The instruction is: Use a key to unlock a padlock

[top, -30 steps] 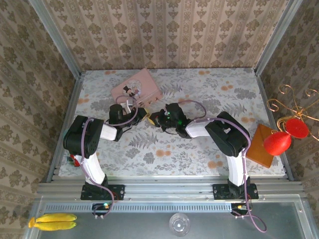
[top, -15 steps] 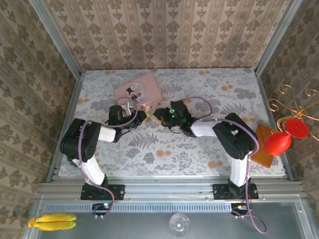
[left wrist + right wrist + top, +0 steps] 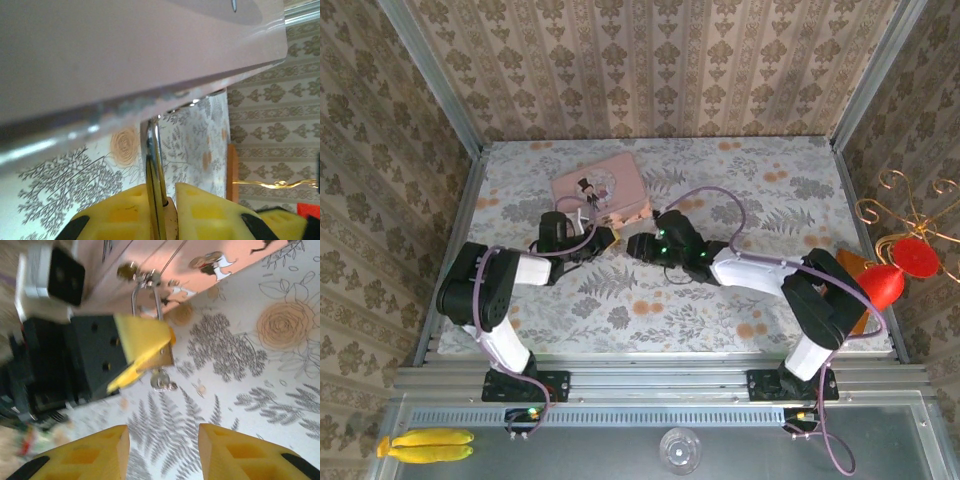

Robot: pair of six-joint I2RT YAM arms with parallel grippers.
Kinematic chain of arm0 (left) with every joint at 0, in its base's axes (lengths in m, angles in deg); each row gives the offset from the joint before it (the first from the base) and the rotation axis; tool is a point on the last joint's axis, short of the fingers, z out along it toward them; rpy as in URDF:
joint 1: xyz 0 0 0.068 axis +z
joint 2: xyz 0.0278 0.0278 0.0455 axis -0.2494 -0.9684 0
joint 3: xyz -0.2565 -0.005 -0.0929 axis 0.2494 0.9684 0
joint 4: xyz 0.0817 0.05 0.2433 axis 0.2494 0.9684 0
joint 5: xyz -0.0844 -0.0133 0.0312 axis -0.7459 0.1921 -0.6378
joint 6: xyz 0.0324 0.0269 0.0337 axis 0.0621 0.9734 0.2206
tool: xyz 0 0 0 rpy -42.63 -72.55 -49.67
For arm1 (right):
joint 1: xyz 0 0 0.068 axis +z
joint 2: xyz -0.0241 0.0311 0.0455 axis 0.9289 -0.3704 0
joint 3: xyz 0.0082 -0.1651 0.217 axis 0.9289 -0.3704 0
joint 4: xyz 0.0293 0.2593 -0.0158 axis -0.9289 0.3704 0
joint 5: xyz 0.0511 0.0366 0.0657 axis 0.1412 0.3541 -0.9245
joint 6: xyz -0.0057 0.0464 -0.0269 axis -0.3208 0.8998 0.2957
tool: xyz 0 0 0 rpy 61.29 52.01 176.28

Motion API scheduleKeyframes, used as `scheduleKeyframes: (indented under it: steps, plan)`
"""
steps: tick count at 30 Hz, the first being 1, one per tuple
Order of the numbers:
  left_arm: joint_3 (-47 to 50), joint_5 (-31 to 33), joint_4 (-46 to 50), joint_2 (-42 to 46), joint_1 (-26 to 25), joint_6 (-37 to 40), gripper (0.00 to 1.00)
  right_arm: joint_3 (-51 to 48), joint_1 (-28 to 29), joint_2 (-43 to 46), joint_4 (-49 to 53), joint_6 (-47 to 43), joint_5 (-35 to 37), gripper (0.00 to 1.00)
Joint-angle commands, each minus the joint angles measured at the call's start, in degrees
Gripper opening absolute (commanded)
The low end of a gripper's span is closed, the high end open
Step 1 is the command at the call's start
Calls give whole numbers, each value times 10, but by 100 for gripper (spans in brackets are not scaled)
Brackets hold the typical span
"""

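While the left gripper (image 3: 162, 202) pinches the padlock (image 3: 161, 359) right by the pink tin's (image 3: 600, 188) edge, the right gripper (image 3: 161, 441) sits near the tin, fingers spread, over open table (image 3: 280, 390).

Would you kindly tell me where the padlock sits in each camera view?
Top external: at the left gripper's yellow tips, just below the pink tin, too small to make out.
Left wrist: the padlock stands bottom centre, between yellow fingers.
Right wrist: centre-left, clamped in yellow fingers.
Shared landmark: the pink tin.

Damask-papered walls (image 3: 650, 60) on 3 sides, floral-print tabletop (image 3: 790, 165), alu rails (image 3: 650, 385) at near edge, even light.
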Motion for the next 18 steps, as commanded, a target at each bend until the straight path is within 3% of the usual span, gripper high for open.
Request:
scheduleKeyframes:
  steps: [1,8,12,15,18]
  plan:
    - [-18,16,141,27,-17,41,0,36,52,14,110,-178,148,44]
    - [-32,72,217,74,-39,81,0,-95,105,35,-136,-312,208,46]
    - [-32,87,229,76,-44,74,0,-138,133,29,-228,-381,255,47]
    - [-26,94,237,84,-46,47,0,-212,160,21,-409,-452,266,51]
    - [-10,120,255,110,-54,24,0,-214,170,3,-430,-477,265,51]
